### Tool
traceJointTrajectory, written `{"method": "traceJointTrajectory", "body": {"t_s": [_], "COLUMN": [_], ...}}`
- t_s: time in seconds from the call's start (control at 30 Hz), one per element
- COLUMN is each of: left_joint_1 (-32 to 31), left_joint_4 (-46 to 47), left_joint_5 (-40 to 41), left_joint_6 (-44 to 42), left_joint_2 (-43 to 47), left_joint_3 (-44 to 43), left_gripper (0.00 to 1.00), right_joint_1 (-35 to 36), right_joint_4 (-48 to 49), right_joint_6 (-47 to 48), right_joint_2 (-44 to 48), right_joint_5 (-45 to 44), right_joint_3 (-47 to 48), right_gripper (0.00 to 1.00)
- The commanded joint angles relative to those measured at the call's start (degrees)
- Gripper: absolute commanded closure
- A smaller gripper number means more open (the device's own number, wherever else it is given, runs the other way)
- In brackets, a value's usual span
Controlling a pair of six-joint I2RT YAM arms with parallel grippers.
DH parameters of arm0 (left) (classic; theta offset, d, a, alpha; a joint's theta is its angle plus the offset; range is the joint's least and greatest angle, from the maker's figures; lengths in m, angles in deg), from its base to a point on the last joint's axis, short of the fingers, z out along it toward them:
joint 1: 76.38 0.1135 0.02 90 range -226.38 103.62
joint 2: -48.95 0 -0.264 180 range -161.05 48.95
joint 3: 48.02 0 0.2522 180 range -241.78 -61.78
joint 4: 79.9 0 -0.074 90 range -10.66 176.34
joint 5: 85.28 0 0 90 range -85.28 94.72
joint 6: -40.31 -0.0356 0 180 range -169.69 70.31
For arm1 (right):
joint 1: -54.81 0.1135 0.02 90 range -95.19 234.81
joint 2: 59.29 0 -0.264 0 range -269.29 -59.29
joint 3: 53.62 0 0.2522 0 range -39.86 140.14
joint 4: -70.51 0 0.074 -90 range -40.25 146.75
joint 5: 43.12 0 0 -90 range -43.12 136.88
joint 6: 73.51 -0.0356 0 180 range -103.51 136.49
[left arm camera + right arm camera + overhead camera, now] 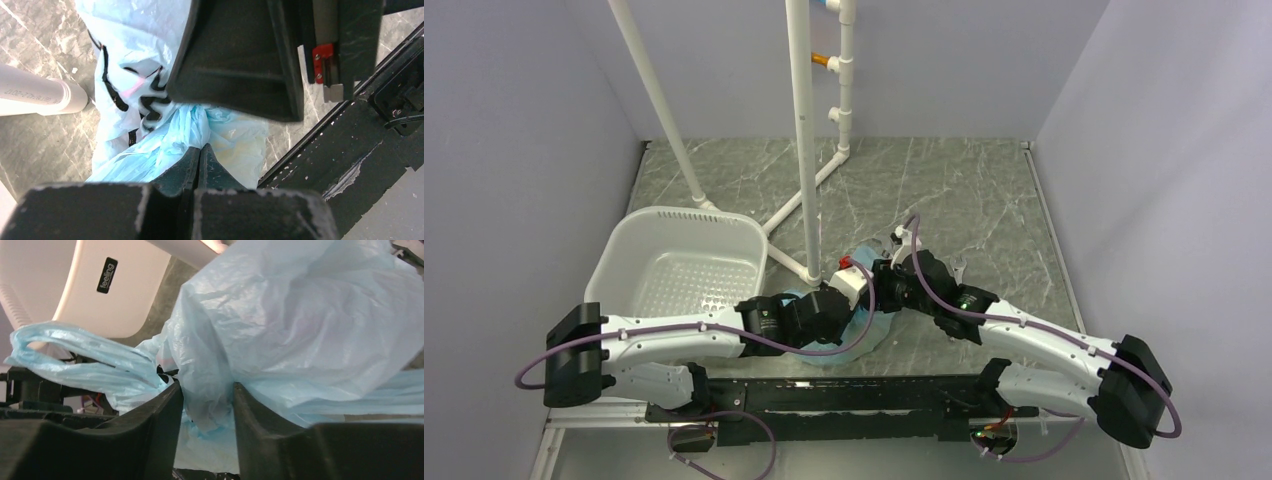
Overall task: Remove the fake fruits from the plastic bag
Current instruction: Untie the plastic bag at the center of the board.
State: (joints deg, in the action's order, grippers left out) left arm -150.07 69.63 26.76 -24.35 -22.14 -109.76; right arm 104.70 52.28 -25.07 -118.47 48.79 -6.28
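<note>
The big grey table (984, 200) looks like smooth stone with thin white lines, and pale walls stand close along its left, far and right edges. The most open room is the bare top toward the far right corner. A frame of round white pipes (804, 130) stands up from the middle and leans back to the far edge, so that part is crowded. A white plastic basket (629, 250) with round corners and many small holes in its floor sits near the left edge, tipped a little. A flat black rail (854, 395) runs along the near edge, and both arms reach in from it and meet just in front of the pipe feet. The plastic bag (300, 315) lies there, near the middle of the near edge, between the basket and the right arm. It is thin, crinkly and pale blue, with black and pink marks and a loop handle. The left gripper (200, 150) has its dark fingers pressed right together, pinching a thin fold of the bag. The right gripper (207, 390) has its fingers a little apart, closing on a thick bunch of the bag between them. A pale yellow patch (235, 145) shows through the bag, but I cannot tell what it is.
</note>
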Motion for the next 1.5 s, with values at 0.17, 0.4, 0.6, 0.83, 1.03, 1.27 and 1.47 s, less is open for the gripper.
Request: {"method": "traceJointTrajectory", "body": {"t_s": [0.17,0.4,0.6,0.83,1.03,1.27,1.47], "left_joint_1": [0.0,0.0,0.0,0.2,1.2,3.1,3.2], "left_joint_4": [2.1,-0.6,-2.6,-5.2,-6.9,-20.2,-17.2], "left_joint_5": [-0.8,0.8,0.8,-5.5,-6.9,-2.4,0.2], "left_joint_6": [1.2,4.3,6.4,5.4,-1.0,-6.4,-5.8], "left_joint_2": [2.4,8.3,14.4,18.3,13.4,-3.1,-5.5], "left_joint_3": [1.6,7.1,10.8,4.7,-7.2,-22.4,-20.1], "left_gripper": [1.0,1.0,1.0,0.56,0.34,0.32,0.28], "right_joint_1": [0.6,-2.9,-21.1,-23.3,-21.5,-20.5,-19.4], "right_joint_4": [-1.7,-7.0,-2.8,3.8,2.7,4.2,4.2], "right_joint_6": [-1.1,1.9,3.1,1.2,2.1,0.2,0.4], "right_joint_2": [3.2,6.2,9.5,7.2,7.1,9.2,9.0], "right_joint_5": [-8.1,-8.1,17.1,28.2,25.4,24.1,23.9], "right_joint_3": [2.7,6.4,4.4,1.4,1.5,0.1,-0.1], "right_gripper": [0.86,1.0,1.0,1.0,1.0,1.0,1.0]}}
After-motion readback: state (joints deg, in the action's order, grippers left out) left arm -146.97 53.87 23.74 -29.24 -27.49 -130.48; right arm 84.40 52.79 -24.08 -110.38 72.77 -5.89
